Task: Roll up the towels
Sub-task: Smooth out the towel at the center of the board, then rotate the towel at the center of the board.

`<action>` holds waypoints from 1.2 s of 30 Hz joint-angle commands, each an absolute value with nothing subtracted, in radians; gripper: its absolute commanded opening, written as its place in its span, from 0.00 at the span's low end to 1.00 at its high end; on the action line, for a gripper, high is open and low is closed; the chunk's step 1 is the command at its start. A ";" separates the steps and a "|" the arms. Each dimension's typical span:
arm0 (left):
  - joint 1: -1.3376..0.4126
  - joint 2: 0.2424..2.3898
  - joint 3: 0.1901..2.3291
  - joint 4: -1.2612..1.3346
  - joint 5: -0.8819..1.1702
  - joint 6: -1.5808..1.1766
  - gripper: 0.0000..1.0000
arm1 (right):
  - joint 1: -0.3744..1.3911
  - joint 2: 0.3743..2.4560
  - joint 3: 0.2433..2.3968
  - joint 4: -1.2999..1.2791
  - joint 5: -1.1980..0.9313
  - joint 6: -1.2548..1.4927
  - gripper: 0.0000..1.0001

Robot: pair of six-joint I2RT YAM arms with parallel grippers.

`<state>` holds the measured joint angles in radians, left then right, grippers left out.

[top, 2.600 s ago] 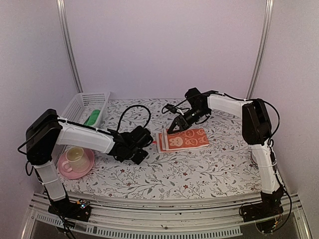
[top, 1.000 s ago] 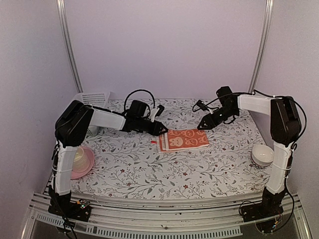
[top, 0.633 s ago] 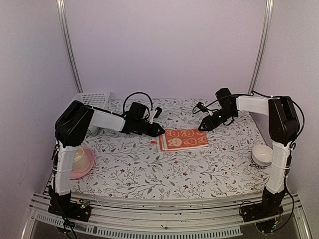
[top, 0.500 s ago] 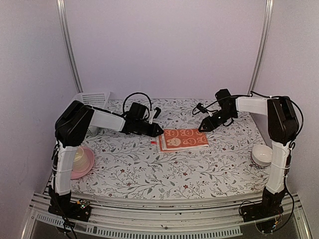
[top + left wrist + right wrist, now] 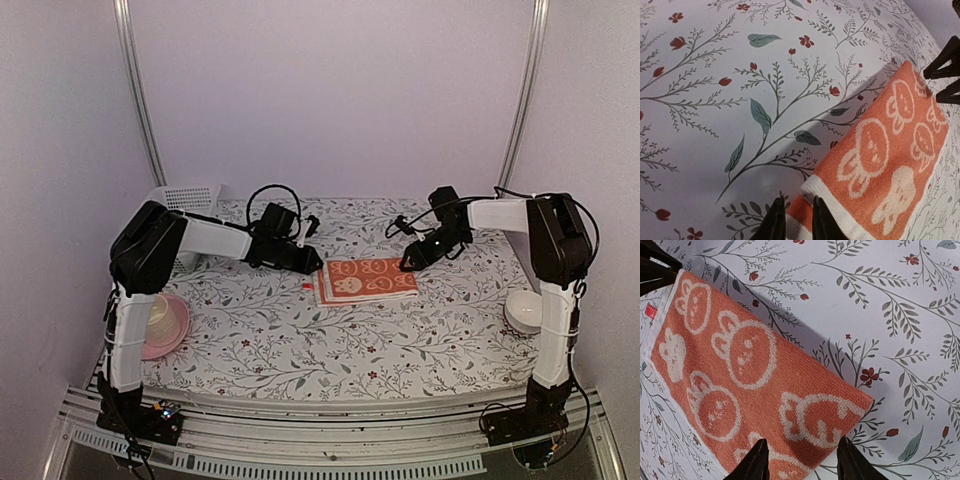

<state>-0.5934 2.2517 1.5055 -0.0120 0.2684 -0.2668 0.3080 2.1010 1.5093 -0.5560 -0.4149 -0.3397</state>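
Observation:
An orange-red towel (image 5: 366, 279) with white rabbit shapes lies folded flat on the flowered tablecloth (image 5: 300, 340). My left gripper (image 5: 318, 263) is low at its far left corner. In the left wrist view the towel (image 5: 885, 160) fills the lower right, and the left gripper (image 5: 796, 223) stands open by a narrow gap, with the corner of the lower layer lying flat between the fingertips. My right gripper (image 5: 408, 263) is at the far right corner. In the right wrist view the right gripper (image 5: 804, 462) is part open, straddling the towel (image 5: 745, 385) near its corner.
A white basket (image 5: 186, 197) stands at the back left behind the left arm. A pink plate (image 5: 176, 330) with a cup sits front left, and a white bowl (image 5: 525, 312) front right. A small red tag (image 5: 307, 285) sticks out of the towel's left edge.
My right gripper has come right and down to the towel's far right corner. My left gripper has edged onto the far left corner, and its jaws have narrowed. The towel has not moved.

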 commanded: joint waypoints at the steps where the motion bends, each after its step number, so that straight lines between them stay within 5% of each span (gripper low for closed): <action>1: -0.583 2.253 1.523 -0.050 0.233 -0.263 0.20 | 0.307 2.085 1.503 -0.560 -0.371 -0.308 0.48; 11: -0.589 2.153 1.429 -0.029 0.167 -0.253 0.56 | 0.251 2.074 1.491 -0.645 -0.488 -0.271 0.51; 18: -0.657 2.011 1.268 0.055 0.059 -0.283 0.96 | 0.250 2.043 1.468 -0.664 -0.464 -0.316 0.52; 24: -0.787 2.022 1.279 0.014 -0.159 -0.263 0.97 | 0.251 1.968 1.452 -0.623 -0.309 -0.339 0.67; 28: -0.849 2.090 1.362 -0.047 -0.288 -0.246 0.97 | 0.238 1.917 1.432 -0.580 -0.214 -0.338 0.97; 36: -0.901 2.233 1.498 -0.217 -0.488 -0.237 0.97 | 0.182 1.854 1.401 -0.536 -0.238 -0.330 0.99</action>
<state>-0.8913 2.1845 1.4662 -0.0944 -0.3202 -0.2508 0.2081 1.9003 1.4281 -0.5758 -0.2462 -0.3336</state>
